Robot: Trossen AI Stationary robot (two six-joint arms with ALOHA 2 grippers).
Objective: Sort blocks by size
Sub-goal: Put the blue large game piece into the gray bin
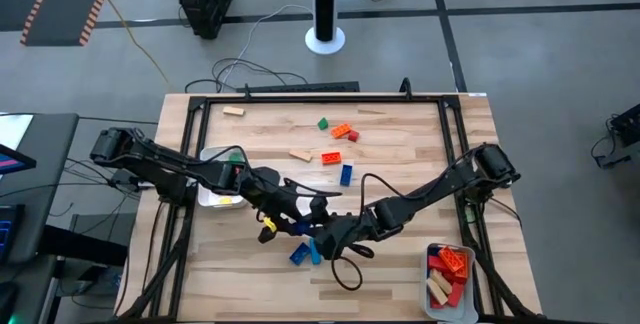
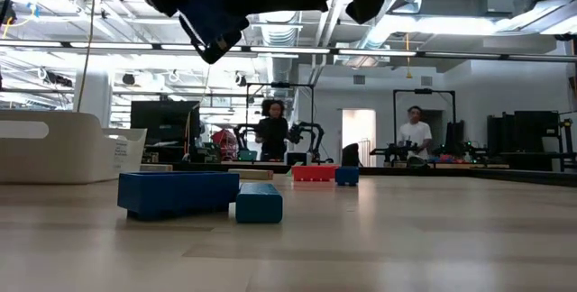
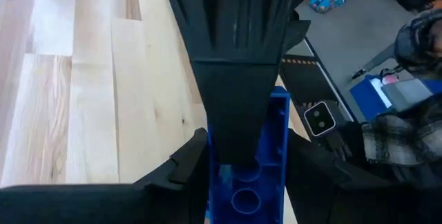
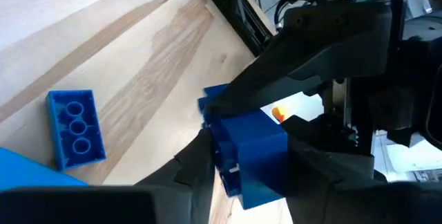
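A white tray [image 1: 432, 294] sits at the wooden surface's [image 1: 400, 144] near right corner, another white tray [image 1: 208, 196] by its left edge.

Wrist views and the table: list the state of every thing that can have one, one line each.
left gripper: shut on the blue brick.
right gripper: shut on the same brick.
blue brick: held above the table between both grippers.
long blue brick: lying flat on the table, free.
right tray: holds red, orange and tan blocks.
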